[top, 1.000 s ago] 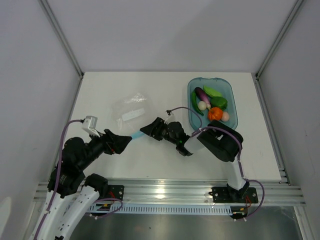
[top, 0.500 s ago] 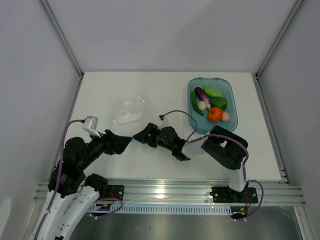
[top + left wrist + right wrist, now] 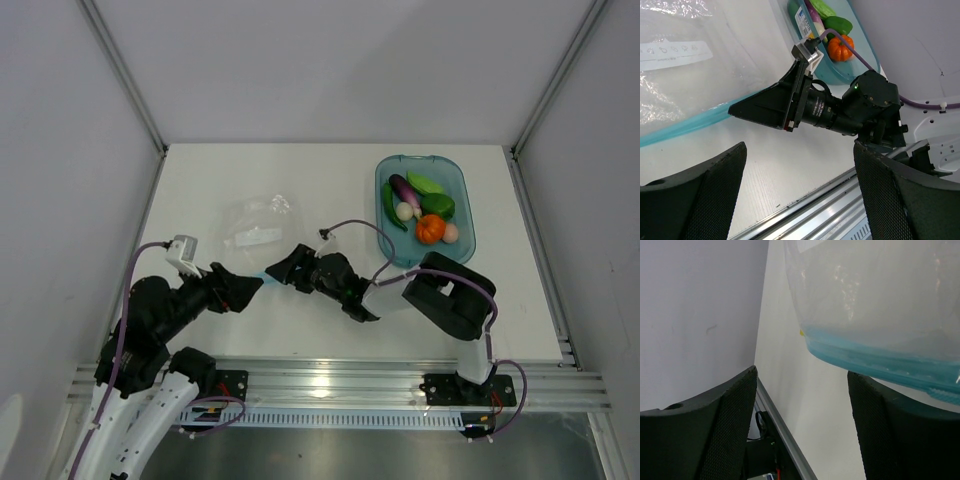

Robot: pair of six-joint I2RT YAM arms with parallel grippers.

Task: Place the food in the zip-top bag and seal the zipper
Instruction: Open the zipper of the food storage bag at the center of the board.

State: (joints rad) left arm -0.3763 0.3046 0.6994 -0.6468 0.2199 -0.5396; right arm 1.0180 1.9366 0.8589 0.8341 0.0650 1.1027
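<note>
The left gripper [image 3: 253,284] and right gripper [image 3: 275,268] are held open at the zipper [image 3: 685,127] of the zip-top bag [image 3: 258,222], mid-frame; the food [image 3: 420,208] is seen in the tray [image 3: 440,160].

Bright, even light from above fills the top view, leaving only faint, soft shadows on the white table [image 3: 300,180] and a white glare patch on the near rail [image 3: 327,380]. The bag [image 3: 256,225] glints in small crinkled highlights. The right wrist view shows it close, soft and out of focus, while the left wrist view is sharp.
</note>
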